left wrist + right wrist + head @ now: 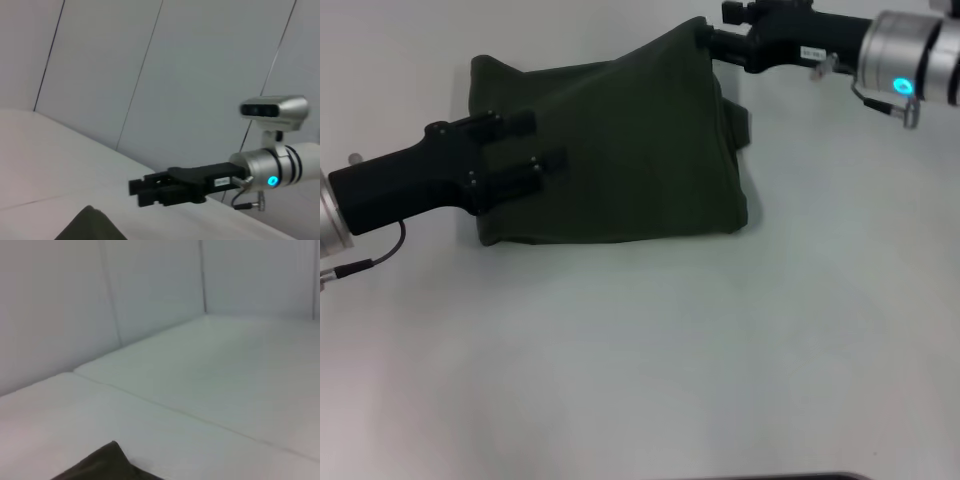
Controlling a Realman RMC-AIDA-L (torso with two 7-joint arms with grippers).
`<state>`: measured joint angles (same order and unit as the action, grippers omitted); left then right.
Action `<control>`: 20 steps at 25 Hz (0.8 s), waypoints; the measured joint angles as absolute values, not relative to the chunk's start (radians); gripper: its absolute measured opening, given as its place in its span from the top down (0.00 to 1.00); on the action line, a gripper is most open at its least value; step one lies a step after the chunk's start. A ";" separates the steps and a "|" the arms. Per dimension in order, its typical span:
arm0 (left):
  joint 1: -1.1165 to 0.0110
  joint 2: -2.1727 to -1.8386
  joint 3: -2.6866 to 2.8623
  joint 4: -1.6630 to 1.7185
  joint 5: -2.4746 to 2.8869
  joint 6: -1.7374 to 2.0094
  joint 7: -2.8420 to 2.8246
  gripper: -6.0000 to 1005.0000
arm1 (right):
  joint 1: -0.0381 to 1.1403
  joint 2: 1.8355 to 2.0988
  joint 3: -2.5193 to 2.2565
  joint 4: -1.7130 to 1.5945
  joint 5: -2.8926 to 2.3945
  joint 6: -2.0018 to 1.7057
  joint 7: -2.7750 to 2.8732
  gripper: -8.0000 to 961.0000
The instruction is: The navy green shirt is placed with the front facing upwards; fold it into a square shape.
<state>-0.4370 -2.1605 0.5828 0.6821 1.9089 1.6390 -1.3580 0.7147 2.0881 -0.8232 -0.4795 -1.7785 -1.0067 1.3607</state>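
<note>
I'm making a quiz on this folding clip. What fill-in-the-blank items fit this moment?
1. The shirt is dark ____ in colour.
2. The ____ gripper pinches the shirt's far corner.
3. The left gripper is over the shirt's ____ side.
4. The shirt lies on a ____ table.

Missing words: green; right; left; white

The navy green shirt (620, 150) lies folded into a rough, plain dark olive block on the white counter (650, 360), its far right corner lifted, right edge bunched in layers.
</note>
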 joint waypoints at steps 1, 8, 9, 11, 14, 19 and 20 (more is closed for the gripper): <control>-0.437 -2.160 0.583 0.682 1.904 1.640 -1.358 0.29 | 0.730 2.087 -0.851 -0.489 -1.794 -0.981 1.429 0.44; -0.436 -2.160 0.581 0.685 1.890 1.660 -1.345 0.29 | 0.787 2.098 -0.998 -0.509 -1.832 -0.938 1.574 0.44; -0.434 -2.159 0.581 0.685 1.890 1.661 -1.345 0.29 | 0.785 2.099 -1.018 -0.500 -1.803 -0.943 1.532 0.44; -0.431 -2.159 0.580 0.684 1.889 1.664 -1.344 0.29 | 0.781 2.099 -1.061 -0.478 -1.740 -0.952 1.474 0.44; -0.428 -2.160 0.580 0.683 1.885 1.666 -1.344 0.29 | 0.785 2.092 -1.123 -0.472 -1.720 -0.958 1.517 0.44; -0.432 -2.161 0.580 0.682 1.870 1.690 -1.334 0.29 | 0.784 2.081 -1.156 -0.645 -1.838 -1.027 1.891 0.44; -0.433 -2.161 0.581 0.682 1.863 1.698 -1.331 0.29 | 0.784 2.078 -1.155 -0.689 -1.879 -1.050 1.982 0.44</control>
<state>-0.4329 -2.1613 0.5807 0.6824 1.8628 1.6977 -1.3311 0.7841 2.0779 -1.1546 -0.6887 -1.8786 -1.0496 1.9816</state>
